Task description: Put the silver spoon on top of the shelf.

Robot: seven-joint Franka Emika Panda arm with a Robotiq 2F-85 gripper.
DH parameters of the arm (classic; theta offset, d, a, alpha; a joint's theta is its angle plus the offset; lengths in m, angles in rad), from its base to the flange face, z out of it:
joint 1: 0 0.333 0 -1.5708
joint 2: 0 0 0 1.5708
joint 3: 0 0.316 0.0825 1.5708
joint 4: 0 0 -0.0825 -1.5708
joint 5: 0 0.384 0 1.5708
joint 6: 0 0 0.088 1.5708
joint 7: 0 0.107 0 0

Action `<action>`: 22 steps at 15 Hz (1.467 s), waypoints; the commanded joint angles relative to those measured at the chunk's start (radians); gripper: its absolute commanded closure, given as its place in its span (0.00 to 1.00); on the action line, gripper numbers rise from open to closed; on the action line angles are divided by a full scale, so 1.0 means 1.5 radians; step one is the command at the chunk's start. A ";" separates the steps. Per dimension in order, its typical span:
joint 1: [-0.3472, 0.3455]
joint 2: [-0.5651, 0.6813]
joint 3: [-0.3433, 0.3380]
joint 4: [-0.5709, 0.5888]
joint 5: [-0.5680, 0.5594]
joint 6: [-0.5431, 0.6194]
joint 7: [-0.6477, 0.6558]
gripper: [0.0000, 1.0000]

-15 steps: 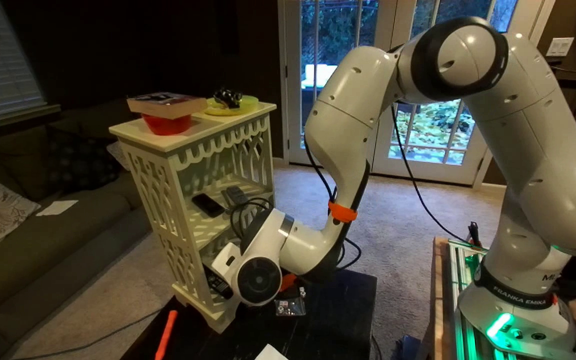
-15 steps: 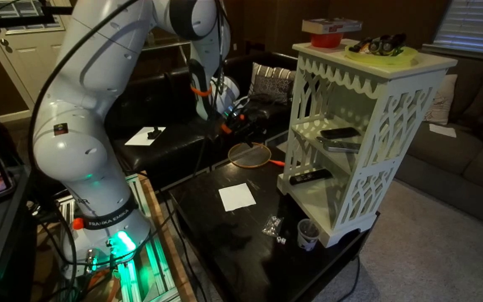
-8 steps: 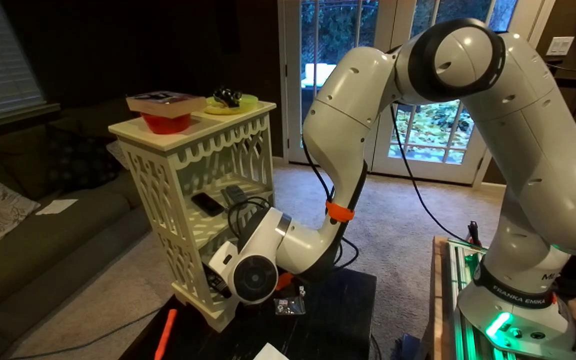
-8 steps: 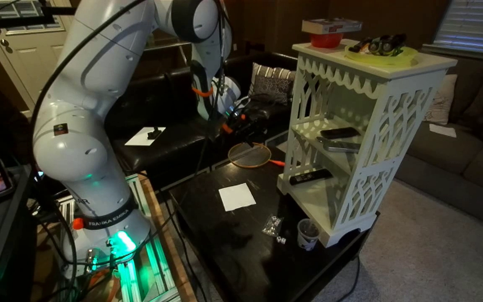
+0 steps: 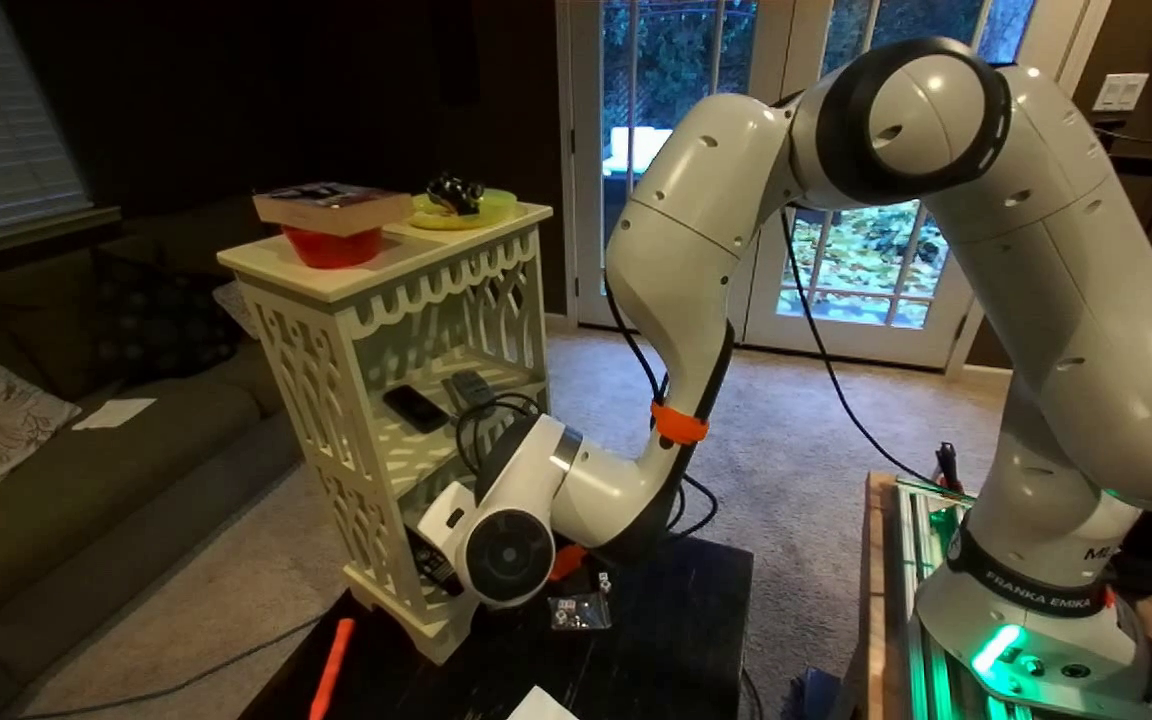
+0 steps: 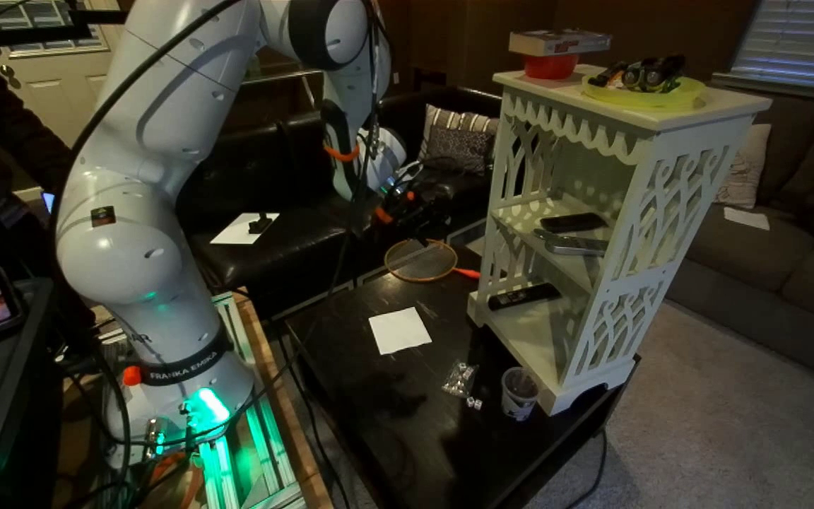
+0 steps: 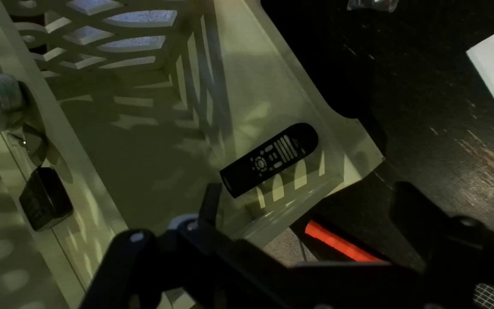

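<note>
Arm [image 6: 174, 106], white and mine, at the left of an exterior view, rising from a base [image 6: 167, 403] lit green. Next, my gripper [image 7: 307, 197], dark in that view, near the shelf [image 6: 608, 279]; in my wrist view its fingers [image 7: 209, 206] stand wide apart. On the black bench [image 6: 393, 438], a white sheet [image 6: 400, 331] and, at the far edge, a racket [image 6: 421, 262] with an orange handle [image 6: 467, 273]; then a clear bag [image 6: 459, 382] of small pieces, pale cubes [image 6: 474, 404] just beside it, and an upright clear cup [image 6: 520, 396] near the foot of the shelf. Farther right, the cream-white shelf itself, standing on the bench. Its bottom tier [image 6: 531, 336] bears a black remote [image 7: 268, 159]. On its middle tier [image 6: 520, 220] I see a black handset [image 6: 573, 223] and a grey handset [image 6: 576, 246]; between them my wrist view shows a small shiny item [image 7: 34, 146], and I cannot tell whether it is the silver spoon. Atop the shelf, a red bowl [image 6: 550, 67] carries a flat boxlike block [image 6: 559, 44]; to its right, a yellow-green dish [image 6: 636, 101] carries black objects [image 6: 651, 74]. At the right margin, a grey sofa [image 6: 774, 272] with a pale pillow [image 6: 742, 170] and paper [image 6: 746, 219] on its seat.
</note>
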 commanded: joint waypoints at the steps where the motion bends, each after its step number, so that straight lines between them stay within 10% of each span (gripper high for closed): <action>1: 0.056 0.010 -0.083 0.041 0.029 -0.009 0.031 0.00; 7: 0.063 0.045 -0.177 0.139 0.032 -0.017 0.027 0.00; 16: -0.023 0.020 -0.212 0.141 -0.057 0.320 -0.038 0.00; 22: -0.022 0.027 -0.213 0.145 -0.040 0.310 -0.038 0.00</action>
